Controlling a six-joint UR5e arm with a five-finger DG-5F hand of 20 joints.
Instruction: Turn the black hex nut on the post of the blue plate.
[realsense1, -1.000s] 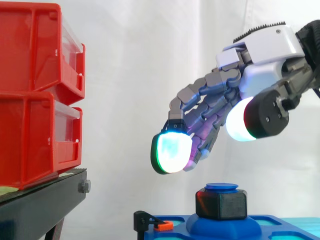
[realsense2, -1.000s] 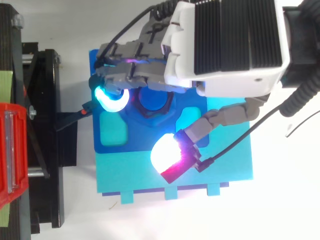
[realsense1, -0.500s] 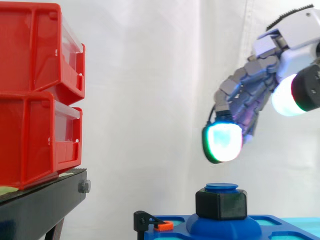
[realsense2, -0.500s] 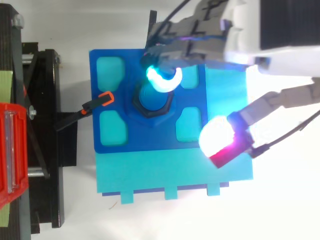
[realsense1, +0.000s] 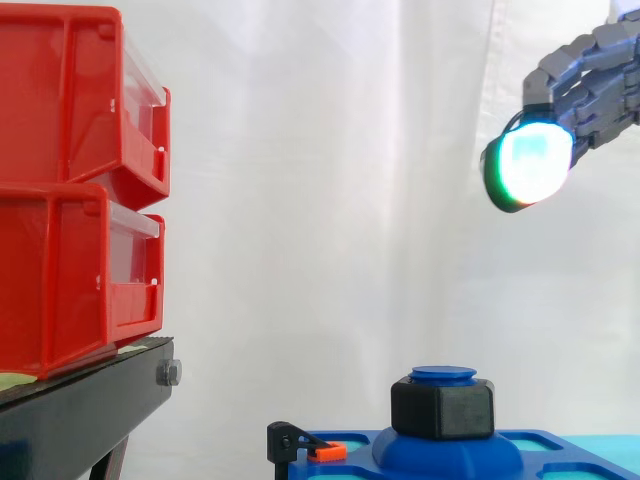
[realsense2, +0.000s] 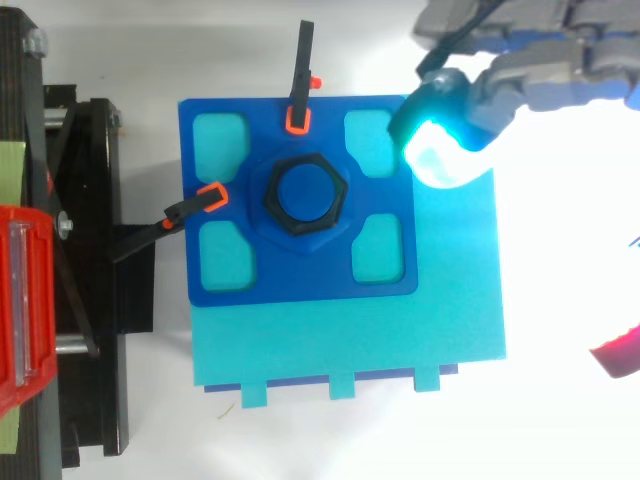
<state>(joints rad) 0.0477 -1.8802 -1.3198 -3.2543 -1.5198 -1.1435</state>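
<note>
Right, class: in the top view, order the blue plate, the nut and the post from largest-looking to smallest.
1. blue plate
2. nut
3. post, its round top ringed by the nut
No two look alike in size.

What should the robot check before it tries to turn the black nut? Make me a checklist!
1. Black hex nut sits on the post: ok.
2. Nothing covers the nut: ok.
3. Robot hand is empty, fingers relaxed: ok.
4. Robot hand is at the nut: not ok. It hangs high above, off past a corner of the blue plate.
5. Clamps sit on the plate's edges: ok.
6. How tight the nut is: cannot tell.
</note>
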